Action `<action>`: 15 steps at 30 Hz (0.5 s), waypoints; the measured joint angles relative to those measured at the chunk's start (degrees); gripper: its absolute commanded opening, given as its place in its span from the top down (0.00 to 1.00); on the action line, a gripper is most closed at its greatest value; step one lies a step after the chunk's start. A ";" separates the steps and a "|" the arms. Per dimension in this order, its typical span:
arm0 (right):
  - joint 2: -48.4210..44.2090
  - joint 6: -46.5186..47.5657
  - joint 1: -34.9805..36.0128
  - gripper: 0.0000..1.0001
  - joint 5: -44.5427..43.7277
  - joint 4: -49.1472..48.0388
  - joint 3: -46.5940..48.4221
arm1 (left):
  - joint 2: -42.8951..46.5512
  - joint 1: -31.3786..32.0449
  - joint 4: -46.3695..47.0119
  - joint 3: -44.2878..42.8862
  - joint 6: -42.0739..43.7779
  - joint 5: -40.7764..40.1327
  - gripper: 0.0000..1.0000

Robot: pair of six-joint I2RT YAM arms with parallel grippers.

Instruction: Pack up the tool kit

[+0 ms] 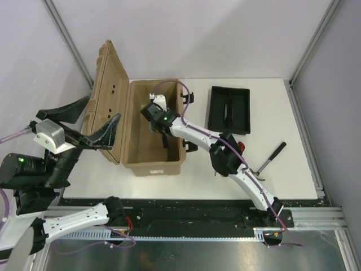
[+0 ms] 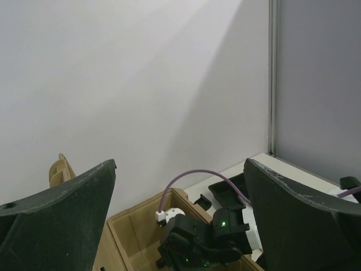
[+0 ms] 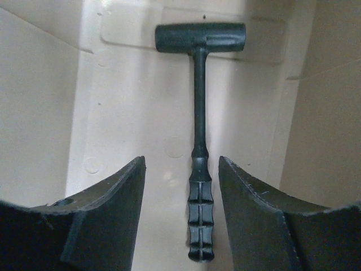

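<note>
Black hammer (image 3: 198, 141) lies flat on the floor of the tan case (image 1: 152, 166), loose between the half-spread right fingers (image 3: 113, 214), which hold nothing.
Best, I judge, to lift straight up so neither finger drags the handle. A second hammer (image 1: 271, 160) waits on the worktop (image 1: 186, 189) at right of frame. The left fingers (image 2: 293, 214) gape wide and empty.

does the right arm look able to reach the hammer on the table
Probably yes: the hammer lies uncovered on the table on that arm's side, and the right gripper, inside the case, is open and empty.
</note>
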State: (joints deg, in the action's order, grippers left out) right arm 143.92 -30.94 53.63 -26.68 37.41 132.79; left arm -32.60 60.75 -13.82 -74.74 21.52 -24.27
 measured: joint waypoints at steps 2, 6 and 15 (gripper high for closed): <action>-1.53 0.81 0.20 0.40 -0.46 -0.13 -0.02 | 0.00 0.00 0.00 -0.02 -0.02 0.02 0.00; -7.72 2.67 0.59 0.38 -1.22 -1.97 -0.90 | 0.00 0.00 0.00 -0.02 -0.04 0.22 0.00; -38.66 2.80 -2.51 0.26 -3.54 -10.95 -21.51 | -0.13 0.00 0.00 -0.02 -0.13 1.14 0.01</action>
State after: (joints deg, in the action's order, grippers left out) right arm 105.25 -28.14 51.11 -30.22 26.46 111.28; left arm -32.73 60.75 -13.82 -74.76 21.39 -23.14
